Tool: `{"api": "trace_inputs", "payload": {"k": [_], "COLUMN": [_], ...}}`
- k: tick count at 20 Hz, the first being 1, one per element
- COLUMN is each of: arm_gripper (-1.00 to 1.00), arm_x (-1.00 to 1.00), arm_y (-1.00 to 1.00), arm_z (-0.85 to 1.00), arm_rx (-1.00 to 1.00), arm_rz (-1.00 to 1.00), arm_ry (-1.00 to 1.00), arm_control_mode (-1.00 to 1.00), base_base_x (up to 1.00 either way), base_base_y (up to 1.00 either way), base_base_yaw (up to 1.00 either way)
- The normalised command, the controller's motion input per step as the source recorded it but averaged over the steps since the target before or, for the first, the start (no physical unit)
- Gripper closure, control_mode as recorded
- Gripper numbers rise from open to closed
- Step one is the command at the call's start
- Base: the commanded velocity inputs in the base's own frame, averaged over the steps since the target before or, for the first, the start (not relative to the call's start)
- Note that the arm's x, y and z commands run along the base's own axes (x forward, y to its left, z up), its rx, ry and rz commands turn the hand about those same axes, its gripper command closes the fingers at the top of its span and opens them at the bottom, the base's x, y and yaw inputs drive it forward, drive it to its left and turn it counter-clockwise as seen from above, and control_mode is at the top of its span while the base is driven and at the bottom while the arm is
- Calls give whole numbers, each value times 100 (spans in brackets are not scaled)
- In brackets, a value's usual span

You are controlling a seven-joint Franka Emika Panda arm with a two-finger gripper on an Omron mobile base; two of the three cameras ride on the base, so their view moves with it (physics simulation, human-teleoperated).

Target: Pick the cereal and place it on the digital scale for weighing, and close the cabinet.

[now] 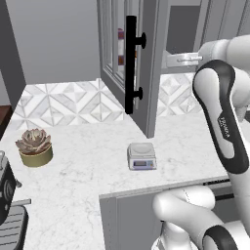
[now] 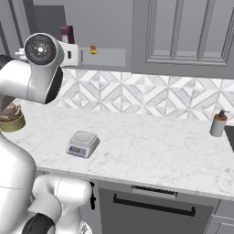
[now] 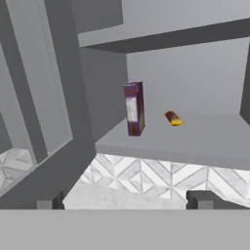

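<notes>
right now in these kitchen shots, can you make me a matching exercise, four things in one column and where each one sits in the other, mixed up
Things:
1. cereal
2. digital scale
3. potted succulent
4. soap dispenser

Places:
A. on the counter at the far right end, near the backsplash
B. upright on the shelf inside the open cabinet
C. on the counter below the open door, nothing on its plate
D. on the counter at the left end

Pairs: 1-B, 2-C, 3-D, 4-A
</notes>
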Motion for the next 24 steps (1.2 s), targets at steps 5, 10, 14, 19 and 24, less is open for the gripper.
{"api": "trace_inputs", "payload": {"k": [5, 10, 14, 19, 24], "arm_gripper": [-100, -100, -100, -100, -100], "arm_x": [25, 45, 35, 44, 51], "arm_y": [4, 17, 19, 27, 23], "arm_z": [2, 0, 1, 3, -8], "arm_rx": [2, 0, 0, 0, 0], "arm_rz": [7, 0, 0, 0, 0], "arm_ry": [-20, -12, 14, 10, 0], "arm_control_mode": [-100, -100, -100, -100, -100], "base_base_x": [0, 0, 0, 0, 0], "base_base_y": [0, 0, 0, 0, 0], "base_base_yaw": [0, 0, 0, 0, 0]}}
